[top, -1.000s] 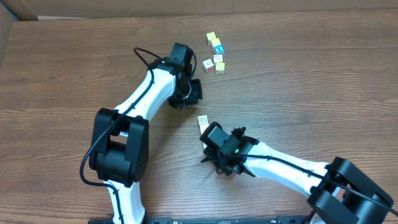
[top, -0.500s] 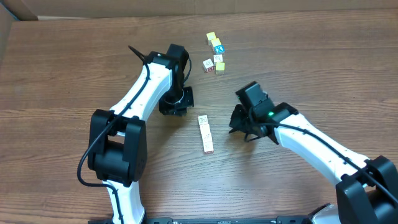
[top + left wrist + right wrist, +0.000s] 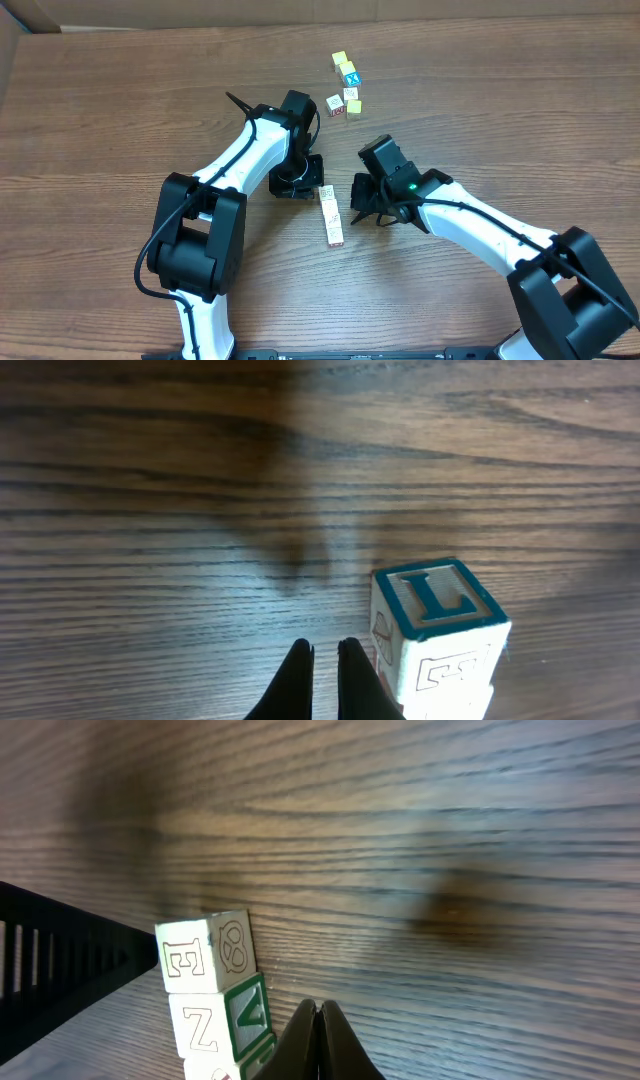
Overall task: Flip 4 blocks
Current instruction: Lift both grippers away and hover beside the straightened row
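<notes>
The blocks (image 3: 332, 215) lie in a tight row mid-table, running near to far, well apart from the loose cubes (image 3: 345, 88) farther back. The left gripper (image 3: 298, 183) sits just left of the row's far end, pinched closed and empty. The right gripper (image 3: 363, 205) is just to the row's right, likewise closed on nothing.

The left gripper (image 3: 322, 660) has its dark fingers drawn nearly together (a thin slit shows between the tips). The right gripper (image 3: 318, 1012) is closed to a single point. Overhead, the left arm (image 3: 235, 160) and right arm (image 3: 470, 225) bend inward, each tool's tips aimed mostly down at the table.
</notes>
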`<state>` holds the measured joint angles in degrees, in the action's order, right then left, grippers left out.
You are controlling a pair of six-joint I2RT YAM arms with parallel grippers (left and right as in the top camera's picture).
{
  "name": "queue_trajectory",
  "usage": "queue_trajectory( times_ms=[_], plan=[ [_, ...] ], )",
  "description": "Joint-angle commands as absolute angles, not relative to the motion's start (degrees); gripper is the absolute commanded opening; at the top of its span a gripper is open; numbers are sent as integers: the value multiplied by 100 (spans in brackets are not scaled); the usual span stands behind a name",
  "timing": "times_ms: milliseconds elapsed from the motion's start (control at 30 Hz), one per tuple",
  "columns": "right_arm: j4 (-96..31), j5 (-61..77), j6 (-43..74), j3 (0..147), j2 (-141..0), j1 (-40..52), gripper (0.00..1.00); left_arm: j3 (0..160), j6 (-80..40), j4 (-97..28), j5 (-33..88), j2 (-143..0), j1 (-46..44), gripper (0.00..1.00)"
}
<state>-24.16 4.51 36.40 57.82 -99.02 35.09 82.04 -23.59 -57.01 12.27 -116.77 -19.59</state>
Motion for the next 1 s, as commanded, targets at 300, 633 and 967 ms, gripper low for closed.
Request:
queue_trajectory(
  times_ms=[300,633,967],
  plan=[
    [-2386,392,3551,5848,-9915,3540,4,8167,-2379,-5924,1483,-11734,-2058,4],
    [-2491,325,3551,5846,-9915,3529,5,8149,-2488,-5819,1441,-11734,-2233,4],
    [-2497,268,3548,5848,-9915,3522,5,8152,-2480,-5924,1295,-11732,-2185,4]
  ],
)
